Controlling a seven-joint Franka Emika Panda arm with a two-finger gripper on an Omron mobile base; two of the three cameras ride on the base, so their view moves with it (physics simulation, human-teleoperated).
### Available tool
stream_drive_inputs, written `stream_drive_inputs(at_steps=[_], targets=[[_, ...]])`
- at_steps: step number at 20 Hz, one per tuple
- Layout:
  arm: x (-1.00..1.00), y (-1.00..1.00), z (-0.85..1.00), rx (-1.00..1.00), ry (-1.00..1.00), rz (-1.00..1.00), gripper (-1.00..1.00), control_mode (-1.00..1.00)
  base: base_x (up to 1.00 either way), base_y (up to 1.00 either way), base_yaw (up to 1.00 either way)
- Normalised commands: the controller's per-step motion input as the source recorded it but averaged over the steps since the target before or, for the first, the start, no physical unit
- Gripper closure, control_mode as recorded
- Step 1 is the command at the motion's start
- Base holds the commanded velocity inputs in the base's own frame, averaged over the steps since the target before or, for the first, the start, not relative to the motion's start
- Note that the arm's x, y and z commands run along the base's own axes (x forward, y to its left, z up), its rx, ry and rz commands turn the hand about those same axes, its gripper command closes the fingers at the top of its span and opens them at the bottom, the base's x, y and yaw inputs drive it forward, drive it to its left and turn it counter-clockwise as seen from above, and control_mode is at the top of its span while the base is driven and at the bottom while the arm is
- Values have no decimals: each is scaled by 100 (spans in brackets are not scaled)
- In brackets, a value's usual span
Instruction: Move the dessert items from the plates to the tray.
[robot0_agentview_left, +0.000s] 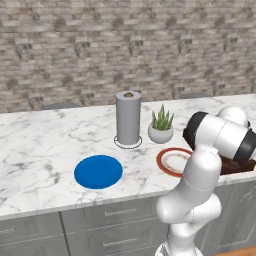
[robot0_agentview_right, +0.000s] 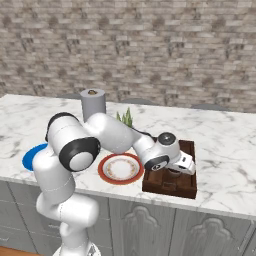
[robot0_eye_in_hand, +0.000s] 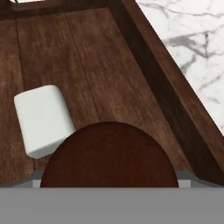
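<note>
Close under the hand camera sits the dark brown chocolate cupcake (robot0_eye_in_hand: 109, 155), covering my fingertips, and my gripper (robot0_agentview_right: 175, 172) looks shut on it just above the floor of the dark wooden tray (robot0_eye_in_hand: 168, 94). The cream-white cube (robot0_eye_in_hand: 43, 119) lies on the tray floor beside the cupcake. The tray (robot0_agentview_right: 189, 149) stands at the right of the counter, partly hidden by my arm, and its corner (robot0_agentview_left: 235, 167) peeks out behind the arm. The orange-rimmed plate (robot0_agentview_right: 120, 168) (robot0_agentview_left: 172, 161) and the blue plate (robot0_agentview_left: 98, 171) (robot0_agentview_right: 31, 156) both lie bare.
A grey paper towel roll (robot0_agentview_left: 128, 117) (robot0_agentview_right: 93, 102) and a small potted plant (robot0_agentview_left: 161, 125) (robot0_agentview_right: 126, 118) stand behind the plates. The marble counter's front edge (robot0_agentview_left: 100, 202) runs just below them. My arm reaches across over the orange-rimmed plate.
</note>
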Motion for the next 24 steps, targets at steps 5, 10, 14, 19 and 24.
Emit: stream_drive_inputs(at_steps=[5,10,14,19,24], targets=[[0,0,0,0,-1,0,100,-100,0,0,0],[0,0,-1,0,-1,0,-100,-100,0,0,0],[-2,0,27,1,-6,0,-100,-100,0,0,0],[0,0,71,2,-10,0,-100,-100,0,0,0],[0,41,-99,-45,36,19,-100,-100,0,0,0]])
